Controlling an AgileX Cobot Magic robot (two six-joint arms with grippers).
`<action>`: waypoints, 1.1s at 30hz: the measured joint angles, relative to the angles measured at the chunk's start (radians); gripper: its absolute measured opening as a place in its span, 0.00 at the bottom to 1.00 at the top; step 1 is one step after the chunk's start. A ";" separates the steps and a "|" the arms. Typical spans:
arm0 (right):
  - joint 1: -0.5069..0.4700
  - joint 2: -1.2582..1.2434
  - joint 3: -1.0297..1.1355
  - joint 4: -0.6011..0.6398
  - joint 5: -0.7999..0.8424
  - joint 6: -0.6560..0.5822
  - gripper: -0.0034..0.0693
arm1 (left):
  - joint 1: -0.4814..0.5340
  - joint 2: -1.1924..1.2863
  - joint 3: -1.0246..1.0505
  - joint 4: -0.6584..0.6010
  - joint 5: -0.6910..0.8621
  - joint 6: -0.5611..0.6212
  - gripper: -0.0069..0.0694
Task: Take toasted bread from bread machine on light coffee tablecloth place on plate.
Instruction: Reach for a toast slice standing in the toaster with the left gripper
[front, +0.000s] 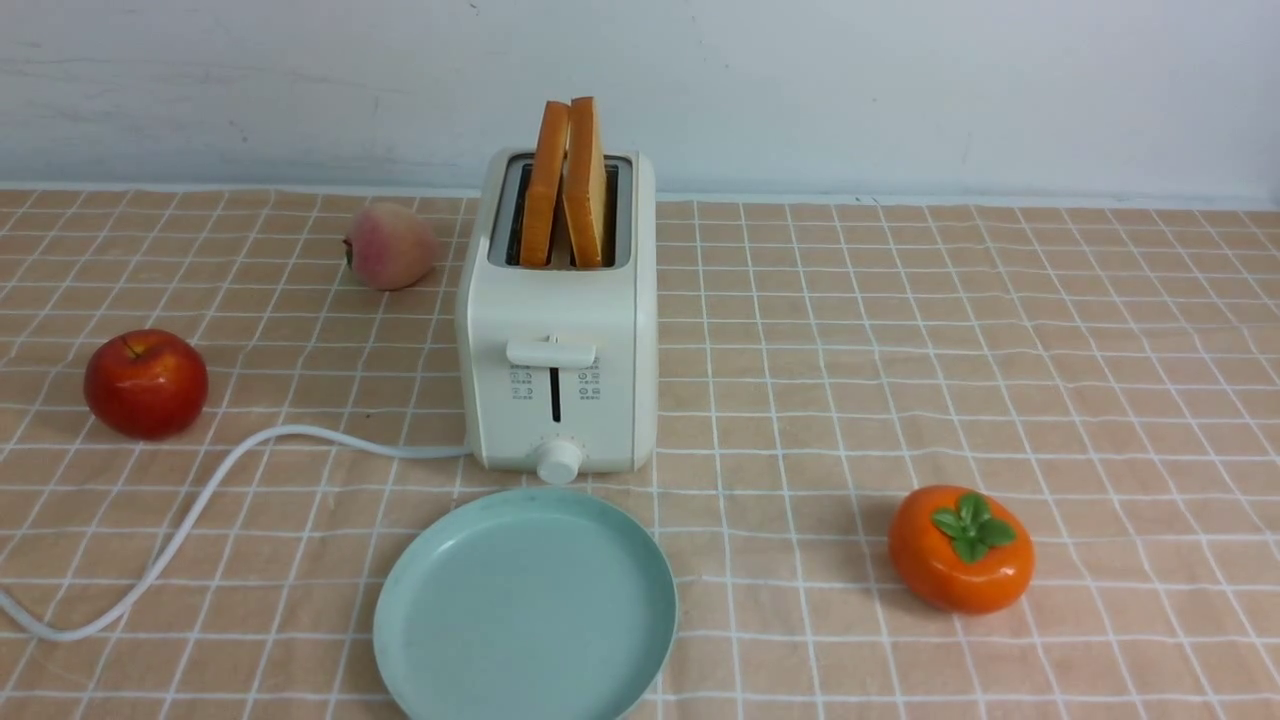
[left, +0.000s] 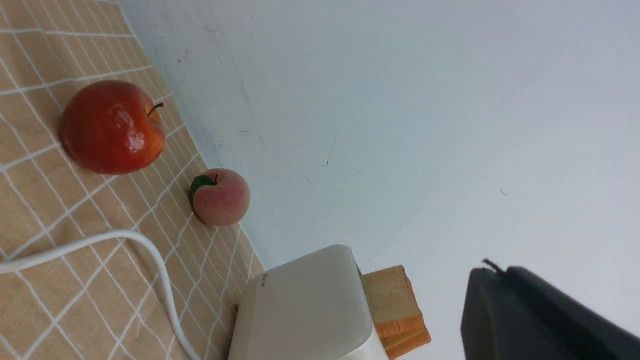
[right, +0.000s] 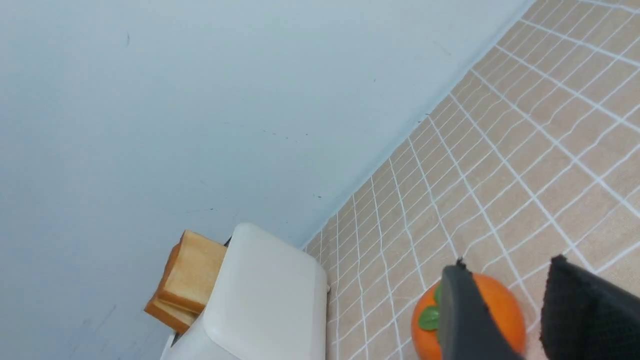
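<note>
2 slices of toasted bread (front: 570, 180) lean together in the bread machine (front: 560, 380), so the spread right gripper (right: 507, 265) risks snagging both; the left gripper (left: 525, 315) shows too little to tell.

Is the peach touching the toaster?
Apart. The front view shows a strip of light coffee tablecloth between the peach and the bread machine.
</note>
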 joint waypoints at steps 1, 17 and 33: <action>0.000 0.000 0.000 0.004 -0.003 0.000 0.38 | 0.000 0.000 0.000 0.000 0.001 0.004 0.07; 0.000 0.303 -0.563 -0.121 0.580 -0.189 0.14 | 0.000 0.522 -0.499 0.133 0.655 0.470 0.07; 0.000 0.667 -0.765 -0.086 0.941 -0.412 0.03 | -0.083 1.226 -1.181 0.554 1.060 0.271 0.07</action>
